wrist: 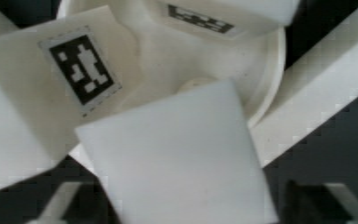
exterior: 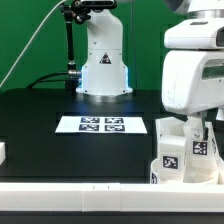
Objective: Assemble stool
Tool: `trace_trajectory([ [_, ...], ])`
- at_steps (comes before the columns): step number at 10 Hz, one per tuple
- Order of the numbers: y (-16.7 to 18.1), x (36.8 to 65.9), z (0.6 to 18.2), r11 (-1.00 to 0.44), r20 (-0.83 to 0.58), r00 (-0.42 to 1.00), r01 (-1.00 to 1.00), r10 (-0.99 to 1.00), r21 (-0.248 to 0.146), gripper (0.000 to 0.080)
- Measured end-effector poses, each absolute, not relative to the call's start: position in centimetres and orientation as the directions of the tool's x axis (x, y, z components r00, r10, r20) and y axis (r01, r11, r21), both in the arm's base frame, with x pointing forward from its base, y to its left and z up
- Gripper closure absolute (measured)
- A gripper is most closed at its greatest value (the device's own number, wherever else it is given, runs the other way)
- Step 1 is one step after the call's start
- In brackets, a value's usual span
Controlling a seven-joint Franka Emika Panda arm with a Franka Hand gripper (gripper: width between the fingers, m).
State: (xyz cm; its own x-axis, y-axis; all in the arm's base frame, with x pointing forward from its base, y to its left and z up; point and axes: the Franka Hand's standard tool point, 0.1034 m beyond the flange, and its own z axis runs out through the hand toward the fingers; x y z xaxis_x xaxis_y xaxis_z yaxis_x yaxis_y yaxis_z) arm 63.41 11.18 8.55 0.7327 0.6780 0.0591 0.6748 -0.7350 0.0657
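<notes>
In the wrist view a white blocky stool leg (wrist: 172,150) fills the space between my fingers, whose dark pads (wrist: 66,200) lie against its two sides. Behind it are more white stool parts with black-and-white tags (wrist: 83,65); I cannot tell leg from seat there. In the exterior view my gripper (exterior: 192,128) is low at the exterior view's right, down among upright white tagged stool parts (exterior: 171,153) near the front edge. The held leg is mostly hidden by the hand. The round seat is not clearly seen.
The marker board (exterior: 100,124) lies flat on the black table in the middle. The robot's white base (exterior: 103,62) stands behind it. A white rail (exterior: 80,186) runs along the table's front. A small white piece (exterior: 2,152) shows at the exterior view's left edge.
</notes>
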Motion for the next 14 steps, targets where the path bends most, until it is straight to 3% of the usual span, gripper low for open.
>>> trace_trajectory([
  [1, 11.04, 63.48, 8.60, -0.737, 0.060, 0.734, 0.673, 0.676, 0.066, 0.0459],
  [7, 10.84, 63.52, 8.61, -0.814, 0.068, 0.811, 0.578, 0.581, 0.058, 0.0459],
  [10, 10.79, 63.53, 8.61, -0.914, 0.079, 0.911, 0.402, 0.405, 0.043, 0.0458],
  [12, 10.47, 63.24, 8.39, -0.997, 0.068, 0.994, 0.082, 0.082, 0.008, 0.0458],
  [14, 10.26, 63.32, 8.35, -0.991, 0.067, 0.988, -0.136, -0.137, -0.018, 0.0458],
])
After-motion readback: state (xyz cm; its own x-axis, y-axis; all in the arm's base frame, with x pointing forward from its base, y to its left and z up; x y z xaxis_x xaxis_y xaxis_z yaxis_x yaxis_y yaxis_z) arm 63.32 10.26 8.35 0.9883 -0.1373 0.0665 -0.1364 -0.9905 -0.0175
